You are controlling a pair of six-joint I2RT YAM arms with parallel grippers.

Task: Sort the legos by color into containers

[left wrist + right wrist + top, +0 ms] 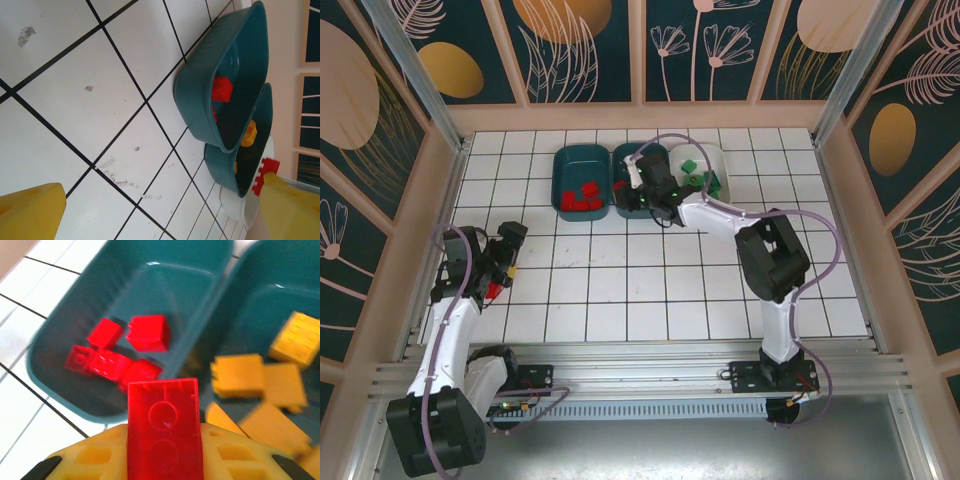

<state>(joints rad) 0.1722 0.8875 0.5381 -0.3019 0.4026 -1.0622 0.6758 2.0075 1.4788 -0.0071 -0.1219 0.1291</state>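
White tiled table [660, 290]: the widest free room is from the centre to 6 o'clock. Wooden walls close every edge but the one at 6 o'clock.
Dark teal plastic tray on the left [570, 162]: stands at 11 o'clock on the table and holds loose red bricks [147, 332]. I judge it the goal of this step.
Dark teal plastic tray in the middle [270, 290]: its rim touches the left tray, and it holds yellow-orange bricks [237, 375]. It is wrong for red.
White plastic tray [717, 153]: stands at 1 o'clock, with green bricks [692, 166] inside.
Right gripper [642, 190]: hangs above the border of the two teal trays, its fingers pinching one red plastic brick [162, 425].
Left gripper [160, 210]: fingers are spread wide. It is low over the tiles at 9 o'clock, well apart from the trays.
Advice: carry the held brick toward 9 o'clock until it is fully past the shared rims. Lower it inside the walls and only then let go, so it cannot bounce into the yellow-orange side.
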